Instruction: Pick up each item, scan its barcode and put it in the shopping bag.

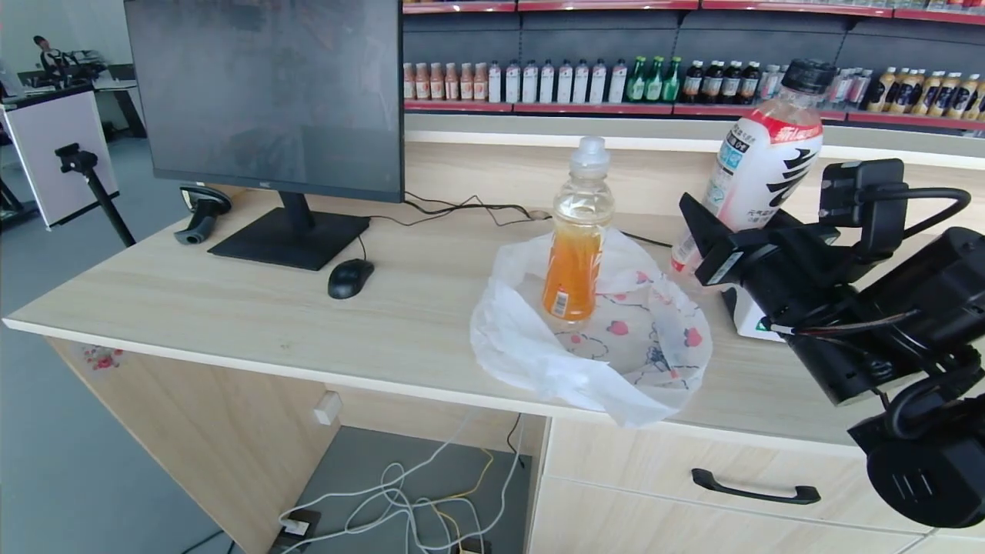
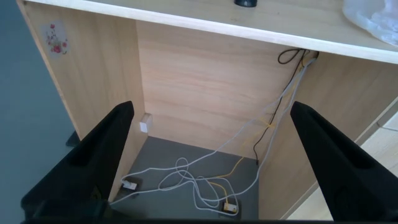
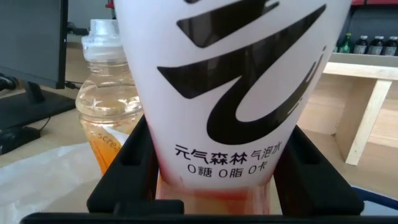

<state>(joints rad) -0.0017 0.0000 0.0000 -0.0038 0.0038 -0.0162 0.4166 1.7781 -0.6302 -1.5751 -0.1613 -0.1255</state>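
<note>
1. Shop shelves (image 1: 692,77) lined with rows of drinks run along the far wall. Nearer stands a pale wooden bench (image 1: 231,308) carrying a dark monitor (image 1: 265,92), a mouse (image 1: 350,278) and, at the far left, a handheld scanner (image 1: 202,213).
2. Toward the right of the bench lies the shopping bag (image 1: 539,362), thin white plastic with small red prints, spread wide open. An orange bottle (image 1: 575,238) stands upright in it. I'd judge it was put there as an item already dealt with.
3. The right hand (image 1: 712,250) is clenched round the lower part of a white bottle (image 1: 758,161), held off the bench just right of the bag and well apart from the scanner.
4. That bottle leans, black cap up and to the right. Gripped low, it leaves most of the label free, which I take to be for showing the barcode. Whether it has been scanned I can't tell.
5. It looks like smooth plastic: a white wrap with bold black strokes, a red band under the cap and pinkish liquid at the base.
6. The left hand (image 2: 211,155) hangs low before the bench's open underside, fingers spread and holding nothing, above loose cables (image 2: 205,180) on the floor.
</note>
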